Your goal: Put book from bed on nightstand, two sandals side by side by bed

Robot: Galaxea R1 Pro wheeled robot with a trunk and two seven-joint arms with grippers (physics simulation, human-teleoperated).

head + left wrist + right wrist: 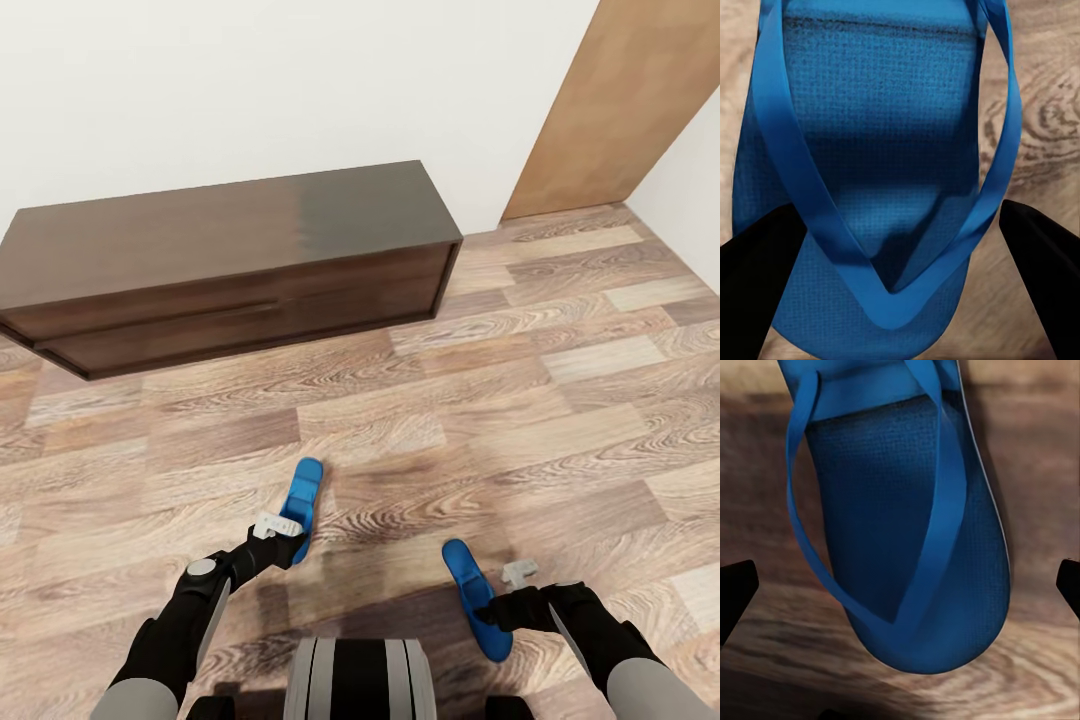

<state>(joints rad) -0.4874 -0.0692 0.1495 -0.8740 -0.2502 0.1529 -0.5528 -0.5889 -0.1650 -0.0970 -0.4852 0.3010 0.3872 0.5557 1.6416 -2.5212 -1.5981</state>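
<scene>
Left gripper [900, 247]: jaws spread wide, the two dark fingers [757, 277] standing either side of the toe end of the left sandal [877, 150] without visibly pressing it. In the head view this gripper [285, 540] sits at the near end of that sandal [303, 492], which lies flat on the floor [560, 400] pointing toward the robot.

Right gripper [900, 585]: jaws released and set far apart, only the finger tips [735, 589] entering at the picture's edges (the right sandal [907, 525] lies between them, well clear of both). In the head view the gripper [500, 608] is beside the near half of this sandal [472, 590], which lies flat and angled slightly outward.

Sandals: bright blue flip-flops, flat soles with a fine woven-looking grain, rounded toe, and a smooth Y-shaped strap [892, 300] meeting at a point near the toe. The two lie well apart, one before each arm, not side by side.

Floor: light brown wood planks with bold swirling grain, shadowed under the arms.

Background: a long low bench [230, 260] of dark brown wood, box-shaped with a glossy top, standing against a white wall [250, 80]; a plain brown wooden door [610, 110] to its right.
</scene>
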